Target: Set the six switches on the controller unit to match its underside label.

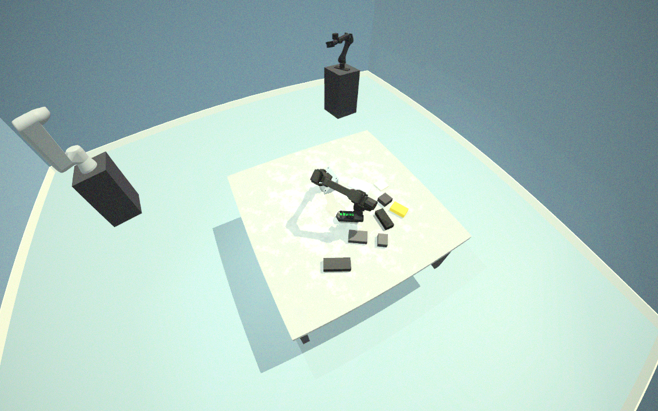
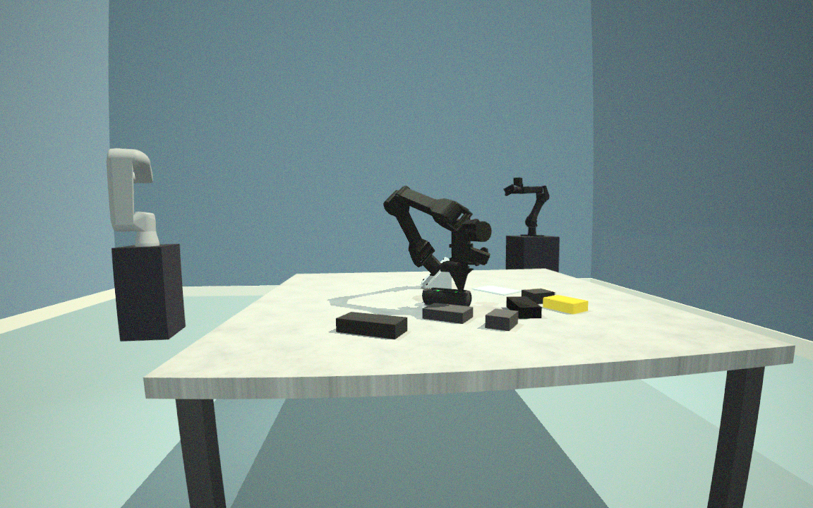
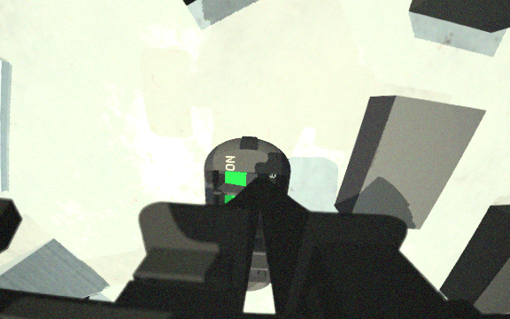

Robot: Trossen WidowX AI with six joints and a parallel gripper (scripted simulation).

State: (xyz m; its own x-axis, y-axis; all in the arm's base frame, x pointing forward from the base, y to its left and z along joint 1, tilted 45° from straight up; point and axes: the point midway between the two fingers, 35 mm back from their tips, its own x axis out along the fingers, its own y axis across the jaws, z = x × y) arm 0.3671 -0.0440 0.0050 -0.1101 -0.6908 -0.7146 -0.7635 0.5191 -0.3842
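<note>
The dark grey controller unit [image 1: 350, 220] [image 2: 446, 298] [image 3: 248, 157] sits on its base on the bench. Several green switch ends show along its top in the top view. The wrist view shows the "ON" mark and two green ends near the unit's far end. My gripper [image 1: 358, 210] [image 2: 461, 290] [image 3: 260, 183] is shut and empty, pointing down at the unit's top. In the wrist view its tips are over the numbered side, right of the green ends. Contact cannot be told. The fingers hide most other switches. The underside label is hidden.
A grey block [image 1: 357, 236] [image 2: 447, 313] [image 3: 428, 151] lies beside the unit. A dark block [image 1: 384, 218] [image 2: 524, 307], a small block [image 1: 382, 240] [image 2: 501, 319] and a yellow block [image 1: 398, 209] [image 2: 564, 304] lie nearby. A long dark block [image 1: 337, 264] [image 2: 370, 325] lies farther off.
</note>
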